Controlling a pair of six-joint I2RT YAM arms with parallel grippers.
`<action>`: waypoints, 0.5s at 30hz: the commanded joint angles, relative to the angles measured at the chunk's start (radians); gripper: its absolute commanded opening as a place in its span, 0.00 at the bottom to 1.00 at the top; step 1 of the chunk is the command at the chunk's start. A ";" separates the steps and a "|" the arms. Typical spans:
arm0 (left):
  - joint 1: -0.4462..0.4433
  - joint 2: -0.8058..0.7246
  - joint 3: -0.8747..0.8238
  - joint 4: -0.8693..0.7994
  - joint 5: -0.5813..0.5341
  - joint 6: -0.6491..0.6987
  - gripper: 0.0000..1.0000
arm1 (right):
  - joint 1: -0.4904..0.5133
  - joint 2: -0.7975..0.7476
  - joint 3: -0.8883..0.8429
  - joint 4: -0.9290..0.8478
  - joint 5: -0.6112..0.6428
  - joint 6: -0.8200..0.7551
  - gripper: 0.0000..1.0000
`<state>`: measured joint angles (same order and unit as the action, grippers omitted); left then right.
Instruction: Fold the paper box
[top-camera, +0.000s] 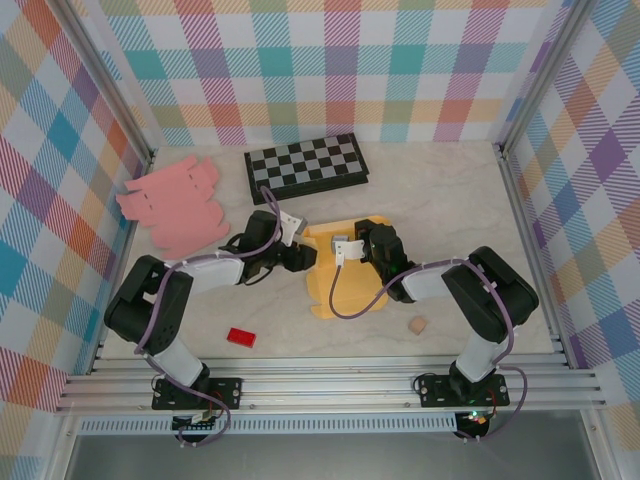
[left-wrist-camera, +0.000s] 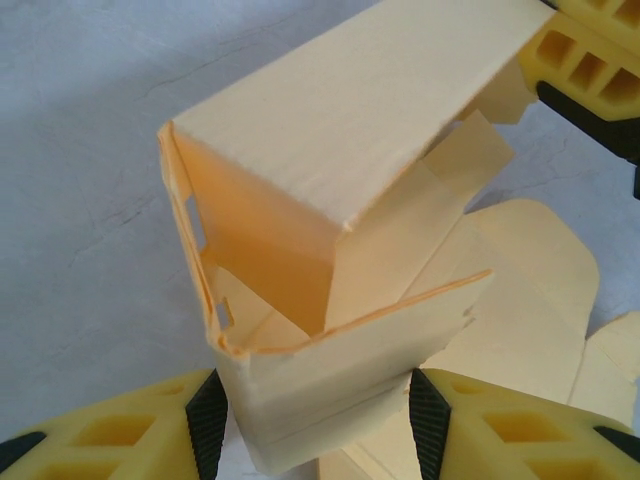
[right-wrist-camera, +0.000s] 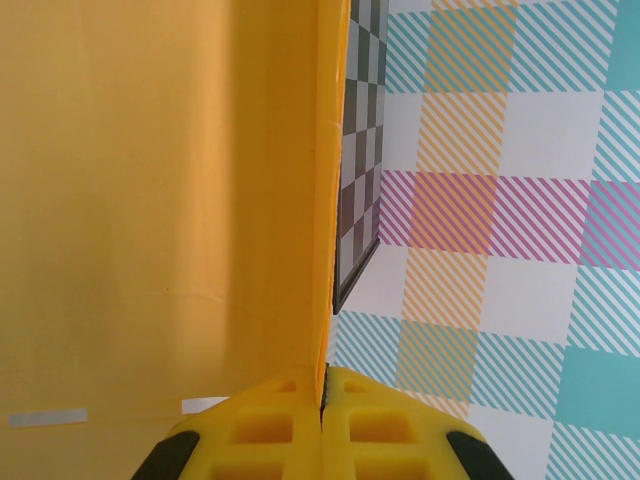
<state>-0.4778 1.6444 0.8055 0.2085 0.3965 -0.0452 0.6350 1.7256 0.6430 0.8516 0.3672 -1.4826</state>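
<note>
Box (left-wrist-camera: 350, 120) within right pincer grip

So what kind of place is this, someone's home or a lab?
Probably a robot test cell, not a home: plaid backdrop walls on a metal frame, two robot arms bolted to a rail, and props like a chessboard and a pink cardboard cutout.

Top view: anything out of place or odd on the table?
Nothing damaged or spilled. Two stray bits lie loose: a red block at front left and a small tan piece at front right. The checkerboard sits slightly askew at the back.
</note>
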 joint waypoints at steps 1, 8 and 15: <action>-0.019 0.024 0.045 -0.011 -0.035 -0.012 0.53 | 0.008 -0.003 0.003 0.020 -0.001 0.002 0.00; -0.054 0.046 0.057 -0.003 -0.061 -0.017 0.54 | 0.020 0.000 -0.002 0.042 0.022 -0.005 0.00; -0.081 0.058 0.065 -0.011 -0.182 -0.035 0.54 | 0.032 -0.008 -0.003 0.024 0.027 -0.005 0.00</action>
<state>-0.5415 1.6810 0.8371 0.2085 0.2813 -0.0635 0.6506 1.7256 0.6430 0.8532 0.3965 -1.4826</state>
